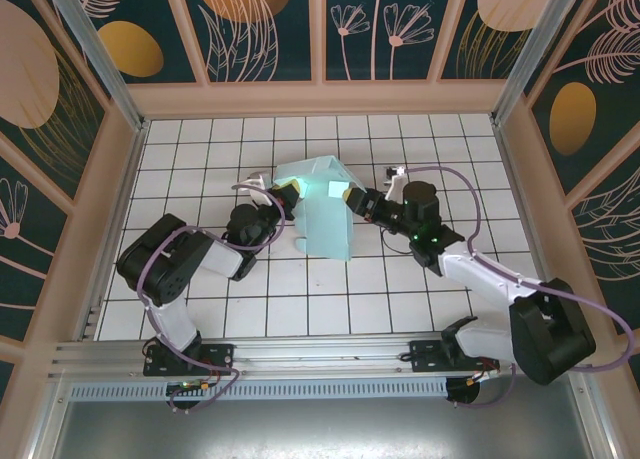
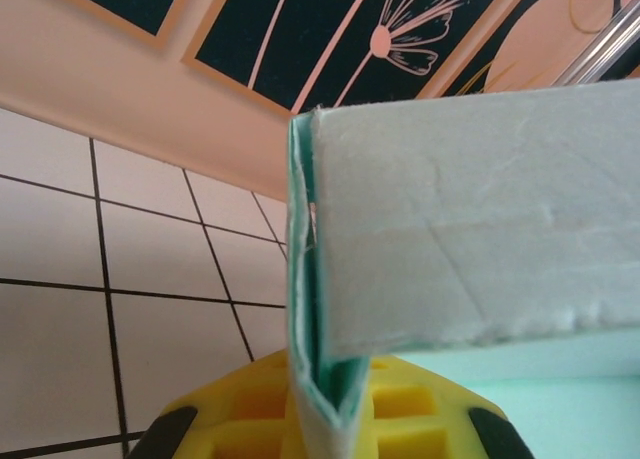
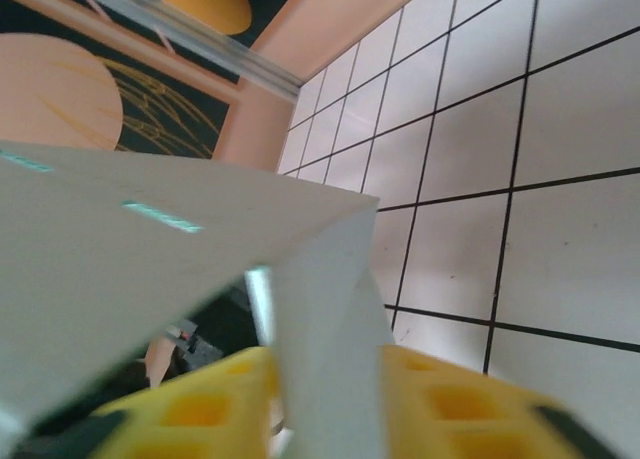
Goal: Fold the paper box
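At the middle of the tiled surface [image 1: 300, 299], your paper box [image 1: 322, 219] stands half-formed, caught between both arms. Your left jaws are closed tight on its left wall: the thin doubled edge sits pinched between the yellow pads [image 2: 250, 414]. This most likely anchors that side so the card cannot slide while the other side is worked. Your right jaws straddle a flap on the right side, with a yellow pad [image 3: 455, 399] at either face of the card. They do not press it but merely bracket it, though that placement would suit creasing or steadying the flap. The box itself is thin, matte, pale mint card. It has raised walls, a peaked far end and a flat panel lying toward the arm bases, and its cut edges look slightly fuzzy.
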{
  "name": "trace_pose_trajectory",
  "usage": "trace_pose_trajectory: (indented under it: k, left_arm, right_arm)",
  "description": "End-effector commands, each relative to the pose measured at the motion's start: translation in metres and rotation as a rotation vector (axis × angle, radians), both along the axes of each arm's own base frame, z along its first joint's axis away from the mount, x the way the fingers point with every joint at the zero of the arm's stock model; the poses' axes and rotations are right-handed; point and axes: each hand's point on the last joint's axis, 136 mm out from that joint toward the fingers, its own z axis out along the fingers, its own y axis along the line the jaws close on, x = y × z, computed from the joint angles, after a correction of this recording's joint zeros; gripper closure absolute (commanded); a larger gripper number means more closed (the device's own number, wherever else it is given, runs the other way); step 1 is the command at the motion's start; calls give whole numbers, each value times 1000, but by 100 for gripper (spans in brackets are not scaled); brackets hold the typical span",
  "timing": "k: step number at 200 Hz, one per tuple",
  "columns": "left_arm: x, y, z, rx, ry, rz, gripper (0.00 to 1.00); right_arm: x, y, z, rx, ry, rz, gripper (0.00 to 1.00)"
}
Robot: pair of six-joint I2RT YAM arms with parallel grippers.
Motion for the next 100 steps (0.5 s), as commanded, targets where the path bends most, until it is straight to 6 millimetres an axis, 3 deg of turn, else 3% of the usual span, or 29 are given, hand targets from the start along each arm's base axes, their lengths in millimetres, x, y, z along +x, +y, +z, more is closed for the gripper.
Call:
trace_pose_trajectory:
  k: [1,26,54,77,100]
  left_arm:
    - [13,22,-5,16,44,139,100]
    - [21,43,-22,26,145,278,100]
    - [28,47,-24,73,139,320,100]
    - [30,53,-20,112,86,351,100]
    - [29,65,-13,162,50,412,100]
  right_arm:
    - [6,-30,22,-38,-107,-146,36]
    - [6,-48,41,-73,-132,-206,35]
    - [7,-44,68,-165,-120,-171,35]
    - [14,-31,92,-197,-123,-148,36]
    - [21,-3,117,-269,-153,-116,37]
